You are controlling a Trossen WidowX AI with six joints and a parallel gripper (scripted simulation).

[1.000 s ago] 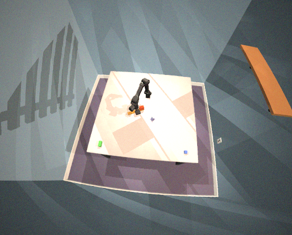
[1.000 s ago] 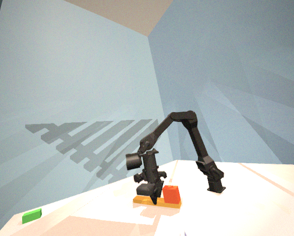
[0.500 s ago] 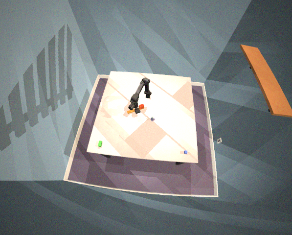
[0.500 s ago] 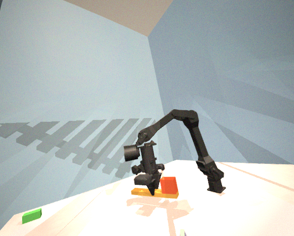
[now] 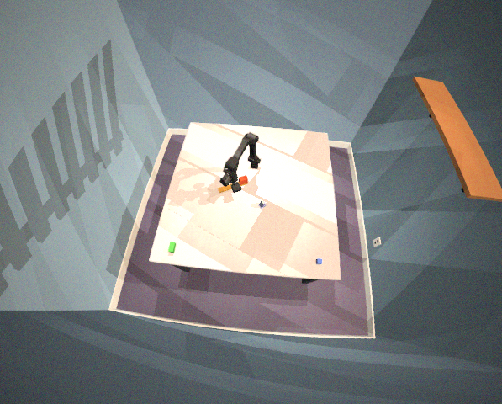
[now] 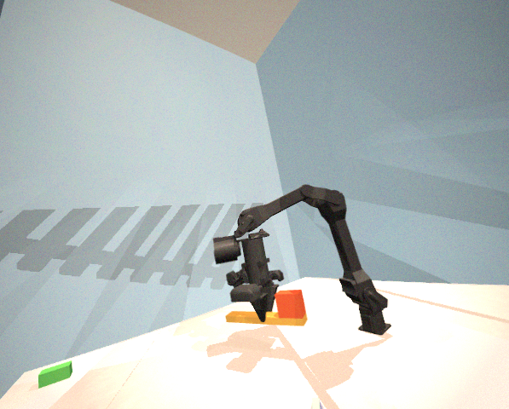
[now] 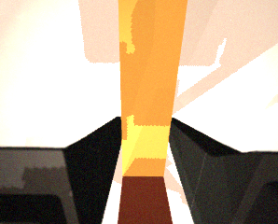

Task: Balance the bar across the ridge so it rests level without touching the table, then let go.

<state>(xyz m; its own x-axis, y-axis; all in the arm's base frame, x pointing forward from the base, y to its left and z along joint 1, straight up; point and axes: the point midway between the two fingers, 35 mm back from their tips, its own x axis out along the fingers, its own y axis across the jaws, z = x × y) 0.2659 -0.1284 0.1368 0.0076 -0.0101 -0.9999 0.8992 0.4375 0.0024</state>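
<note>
Across the pale bench [image 6: 421, 352] we see our fingers clenched on the orange bar [image 7: 150, 70] at centre frame, the red block fixed on its right end.

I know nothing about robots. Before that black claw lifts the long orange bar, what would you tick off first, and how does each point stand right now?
1. Claw shut on the long orange bar: ok, both fingers press its sides in the wrist view.
2. Grip centred along the bar: cannot tell.
3. Bar lying flat on the white table: ok.
4. Small dark ridge located: ok, on the table near the bar.
5. Bar resting on the ridge: not ok, not yet lifted.
6. Small green block out of the way: ok, far off.
</note>
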